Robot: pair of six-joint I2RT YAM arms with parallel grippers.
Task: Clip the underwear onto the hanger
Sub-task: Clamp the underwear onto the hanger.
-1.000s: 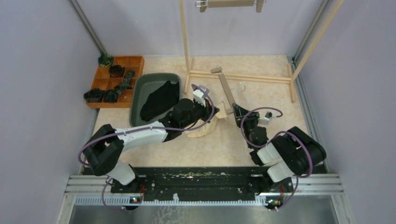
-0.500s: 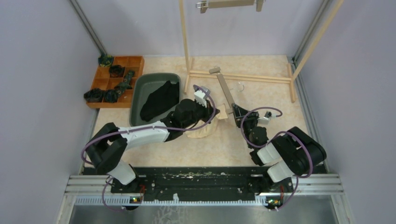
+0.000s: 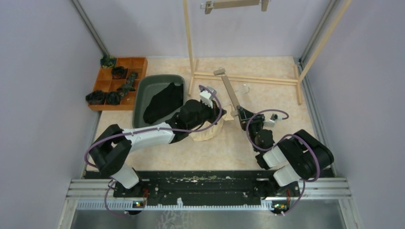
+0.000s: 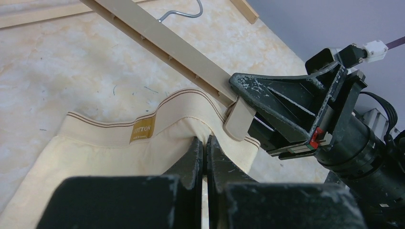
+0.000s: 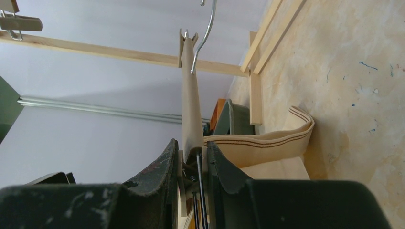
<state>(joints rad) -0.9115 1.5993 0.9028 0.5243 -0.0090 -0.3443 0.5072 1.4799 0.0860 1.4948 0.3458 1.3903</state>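
While the left gripper (image 4: 205,144) presses its fingers tight together on the cream underwear (image 4: 95,162), pinching the waistband up into a peak, the right gripper (image 5: 191,149) is clamped on the near end of the beige hanger (image 4: 167,43). It looks like a set-up to feed band into clip: one arm steadies the bar, the other offers the cloth. The hanger's clip (image 4: 239,121) sits right against that raised waistband. Is the cloth inside it yet? Can't tell. In the overhead view the cream pair lies mid-frame, under the left wrist. The black underwear (image 3: 162,102) is heaped in the green bin (image 3: 155,82), left of centre. Marbled beige tabletop (image 3: 277,102), pale walls. A wooden rack (image 3: 258,78) stands at the back, a second hanger (image 3: 234,4) hangs at the top edge, and a wooden compartment tray (image 3: 136,62) sits upper left.
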